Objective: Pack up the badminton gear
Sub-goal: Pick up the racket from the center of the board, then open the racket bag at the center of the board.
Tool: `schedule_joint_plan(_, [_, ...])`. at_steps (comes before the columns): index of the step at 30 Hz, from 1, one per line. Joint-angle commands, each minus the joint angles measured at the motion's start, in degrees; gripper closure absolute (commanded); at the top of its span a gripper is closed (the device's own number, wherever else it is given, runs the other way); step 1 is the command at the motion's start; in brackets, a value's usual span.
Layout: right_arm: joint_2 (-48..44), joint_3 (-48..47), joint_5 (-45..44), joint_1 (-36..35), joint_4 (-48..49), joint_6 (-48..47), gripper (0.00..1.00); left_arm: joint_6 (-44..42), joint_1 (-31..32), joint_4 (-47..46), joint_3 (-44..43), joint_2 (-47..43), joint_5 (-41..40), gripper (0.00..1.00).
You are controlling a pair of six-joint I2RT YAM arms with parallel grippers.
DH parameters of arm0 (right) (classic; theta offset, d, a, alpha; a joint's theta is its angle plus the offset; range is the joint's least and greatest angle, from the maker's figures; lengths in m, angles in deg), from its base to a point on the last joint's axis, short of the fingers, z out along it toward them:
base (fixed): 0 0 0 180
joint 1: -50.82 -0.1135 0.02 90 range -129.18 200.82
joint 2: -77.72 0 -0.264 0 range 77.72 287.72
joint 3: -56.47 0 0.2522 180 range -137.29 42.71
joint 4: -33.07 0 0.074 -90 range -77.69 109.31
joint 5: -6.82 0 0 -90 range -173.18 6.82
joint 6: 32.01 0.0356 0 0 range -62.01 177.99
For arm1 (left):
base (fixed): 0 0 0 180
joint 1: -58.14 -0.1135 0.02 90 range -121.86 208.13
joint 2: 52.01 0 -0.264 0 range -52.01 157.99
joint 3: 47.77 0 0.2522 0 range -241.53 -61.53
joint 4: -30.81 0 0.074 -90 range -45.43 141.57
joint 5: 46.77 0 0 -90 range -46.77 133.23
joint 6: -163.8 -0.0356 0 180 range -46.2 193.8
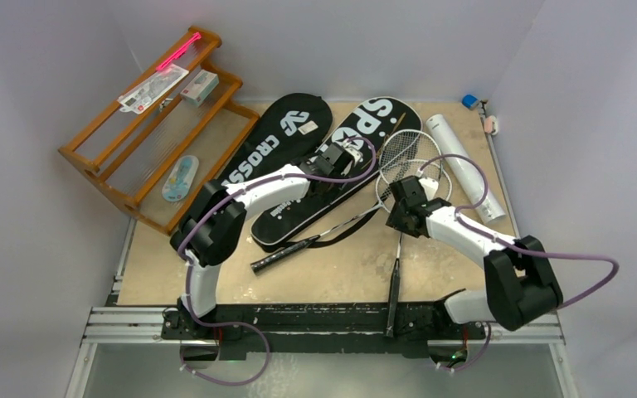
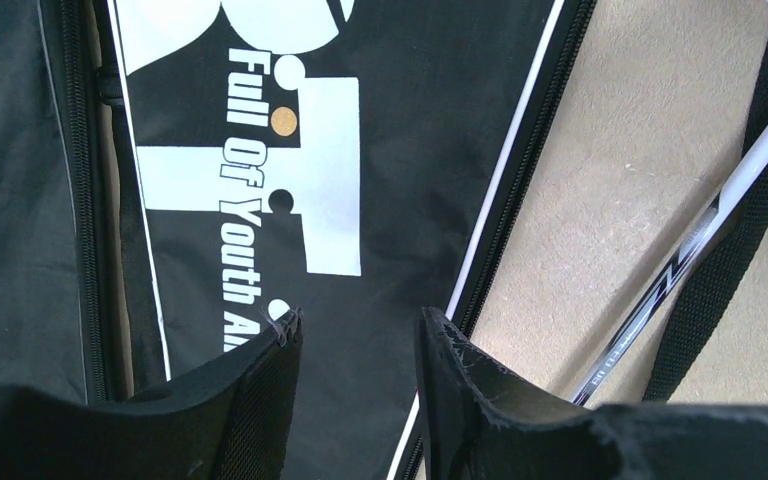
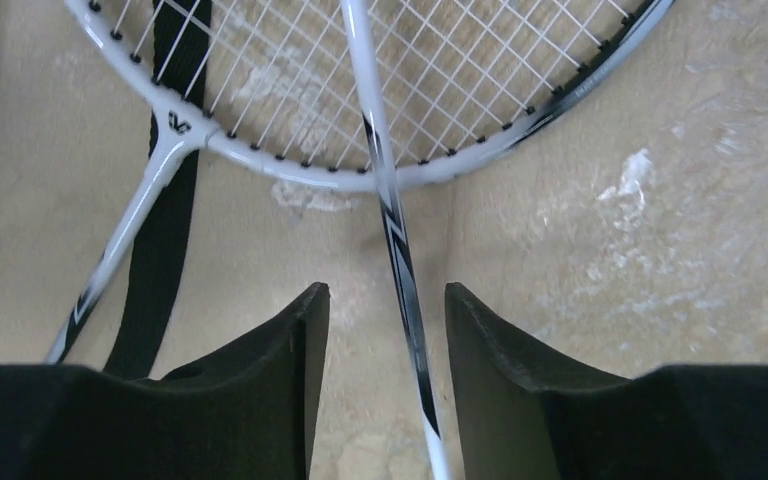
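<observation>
Two black covers lie side by side at the back of the table, the "CROSSWAY" cover (image 1: pixel 286 137) and the "SPORT" cover (image 1: pixel 367 131). My left gripper (image 1: pixel 337 157) is open and empty just above the SPORT cover (image 2: pixel 360 150), near its right edge (image 2: pixel 360 318). Two rackets lie crossed, their heads (image 1: pixel 410 153) overlapping. One handle (image 1: pixel 278 257) points front left, the other (image 1: pixel 394 286) reaches the front edge. My right gripper (image 1: pixel 400 196) is open, its jaws either side of a racket shaft (image 3: pixel 400 270) without closing on it (image 3: pixel 387 292). The white tube (image 1: pixel 464 166) lies at the right. No shuttlecocks show.
The orange-brown wooden rack (image 1: pixel 145 133) stands at the back left with packets (image 1: pixel 153 87), a pink stick (image 1: pixel 174 54) and a small box (image 1: pixel 199 87). A black strap (image 3: pixel 160 230) lies under the second racket's shaft (image 3: pixel 130 220). Small objects (image 1: pixel 470 101) sit in the back right corner.
</observation>
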Motion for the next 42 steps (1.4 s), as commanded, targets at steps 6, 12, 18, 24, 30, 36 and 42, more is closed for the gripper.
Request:
schedule_joint_plan(6, [4.35,0.21,3.25,2.55,5.63,-1.51,0.61,-1.52,0.07,-1.1,-2.45,2.1,-2.43,0.57])
schedule_joint_plan(12, [4.21,0.05,6.7,4.66,6.16,-3.63,1.0,-2.26,0.09,-1.53,-2.56,4.47,-3.4,0.56])
schedule_joint_plan(18, [-2.73,-1.95,3.3,4.69,0.48,-5.92,1.0,-3.17,0.11,-2.3,-2.25,4.28,-0.27,0.51])
schedule_joint_plan(24, [-11.07,-2.35,1.92,4.69,-2.41,-7.79,1.0,-4.17,0.42,-4.1,-0.74,2.81,5.75,0.44])
schedule_joint_plan(30, [-15.06,-3.55,2.83,4.66,-5.18,-8.77,1.0,-4.9,0.94,-3.93,-0.76,3.46,8.13,0.41])
schedule_joint_plan(36, [-17.16,-4.23,3.54,4.62,-6.38,-9.76,1.0,-4.91,1.28,-3.28,-1.15,2.89,12.09,0.39])
schedule_joint_plan(42, [-17.72,-4.21,4.02,4.65,-6.79,-9.97,1.0,-3.96,1.28,-5.99,0.65,-0.39,18.69,0.36])
